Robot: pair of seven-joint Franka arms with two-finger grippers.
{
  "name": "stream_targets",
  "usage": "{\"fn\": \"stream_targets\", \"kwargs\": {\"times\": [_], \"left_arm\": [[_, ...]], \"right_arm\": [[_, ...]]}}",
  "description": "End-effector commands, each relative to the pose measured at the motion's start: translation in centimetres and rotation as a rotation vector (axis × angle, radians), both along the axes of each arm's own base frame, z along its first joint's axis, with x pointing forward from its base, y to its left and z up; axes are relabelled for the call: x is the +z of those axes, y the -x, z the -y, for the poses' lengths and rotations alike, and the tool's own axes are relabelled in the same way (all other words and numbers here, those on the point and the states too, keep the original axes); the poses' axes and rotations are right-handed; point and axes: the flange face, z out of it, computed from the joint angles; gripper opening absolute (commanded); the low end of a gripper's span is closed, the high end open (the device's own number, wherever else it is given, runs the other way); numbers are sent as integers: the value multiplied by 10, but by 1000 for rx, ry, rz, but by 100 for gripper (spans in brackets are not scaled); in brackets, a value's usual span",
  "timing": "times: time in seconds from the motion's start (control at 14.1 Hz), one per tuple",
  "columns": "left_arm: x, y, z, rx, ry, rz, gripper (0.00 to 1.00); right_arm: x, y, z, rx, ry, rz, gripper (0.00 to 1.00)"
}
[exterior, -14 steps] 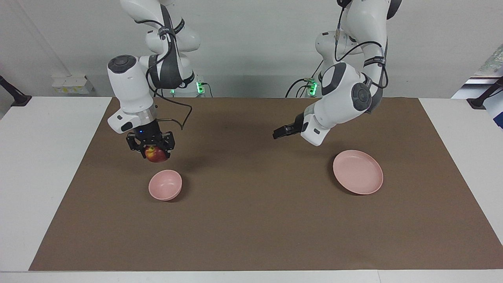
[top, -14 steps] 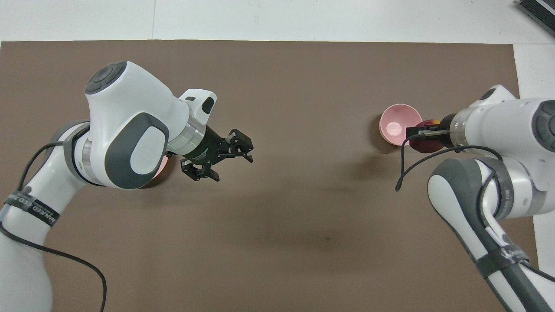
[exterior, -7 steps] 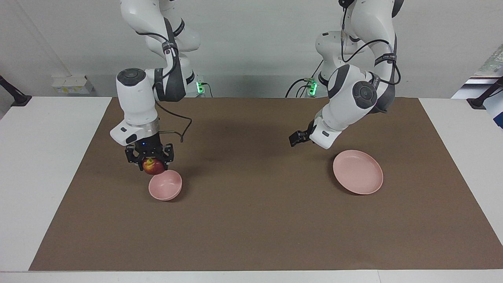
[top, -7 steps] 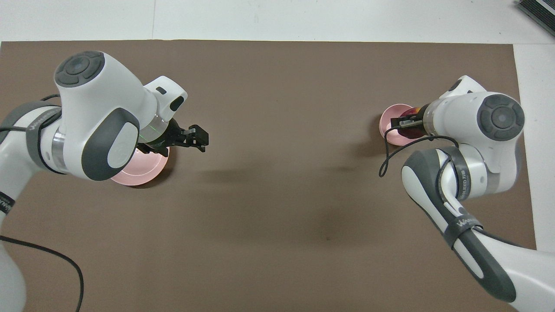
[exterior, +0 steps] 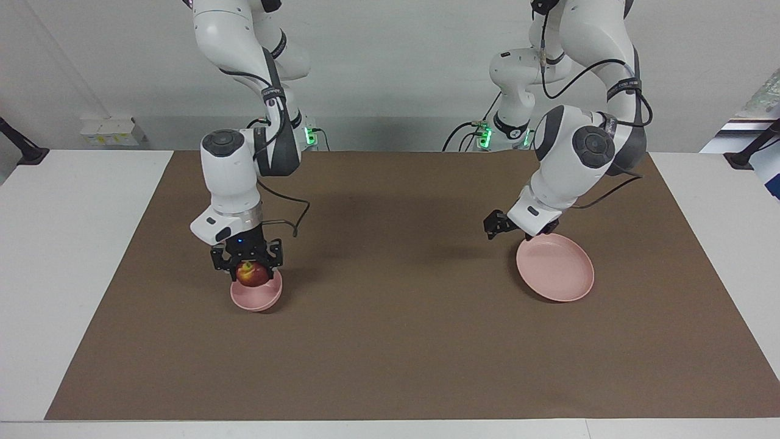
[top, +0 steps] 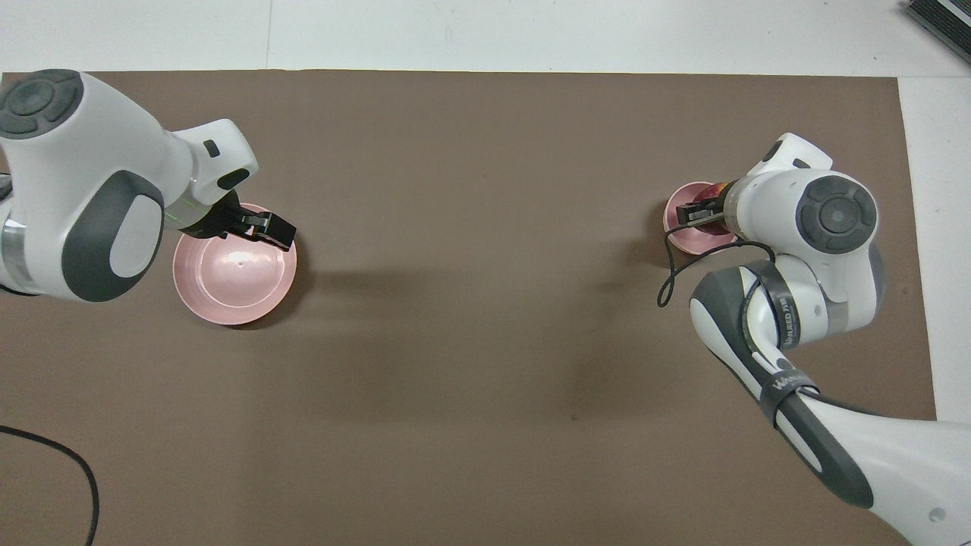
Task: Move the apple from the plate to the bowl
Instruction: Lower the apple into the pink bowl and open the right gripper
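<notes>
White table (exterior: 73, 256), brown mat (exterior: 402, 341), pale wall (exterior: 396, 73), possibly sockets (exterior: 109, 131).

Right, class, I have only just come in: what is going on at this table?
The right gripper holds the apple low over the bowl, at its rim, not yet let go. The plate, at the left arm's end of the table, has nothing on it. The left gripper hangs at the plate's edge, holding nothing.
</notes>
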Motion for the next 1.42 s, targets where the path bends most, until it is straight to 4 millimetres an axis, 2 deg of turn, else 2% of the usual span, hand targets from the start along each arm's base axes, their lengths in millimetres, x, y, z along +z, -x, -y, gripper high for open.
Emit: {"fn": "stream_targets", "kwargs": {"times": [0.0, 0.14, 0.35, 0.42, 0.5, 0.57, 0.64, 0.71, 0.78, 0.92, 1.13, 1.35], "left_arm": [[9, -3, -12, 1, -3, 29, 100], [12, -6, -18, 15, 3, 45, 100], [25, -3, -22, 17, -2, 64, 100], [27, -4, -34, 30, -15, 61, 100], [35, -3, -39, 43, -27, 77, 100], [36, -2, -36, 40, -38, 82, 100], [39, -2, -35, 40, -46, 86, 100], [44, 0, -35, 44, -49, 94, 100], [51, 2, -38, 58, -43, 100, 100], [77, 11, -42, 99, -10, 115, 100], [114, 29, -55, 151, 21, 126, 100], [148, 55, -58, 180, -14, 87, 100]], "right_arm": [[-8, -1, 2, 8, 14, 28, 0], [-24, 3, 3, 3, 2, 24, 2], [-29, 4, 2, -20, -13, 17, 26], [-29, 4, 1, -25, -17, 19, 39], [-29, 4, 2, -29, -17, 15, 58], [-28, 3, 1, -32, -19, 14, 81], [-28, 3, 0, -35, -20, 13, 96], [-27, 2, -2, -52, -27, 19, 100], [-23, 1, -6, -76, -37, 27, 100], [-5, -1, -8, -124, -57, 15, 100], [33, 1, -12, -223, -176, -12, 100], [81, 14, -8, -295, -257, -27, 100]]}}
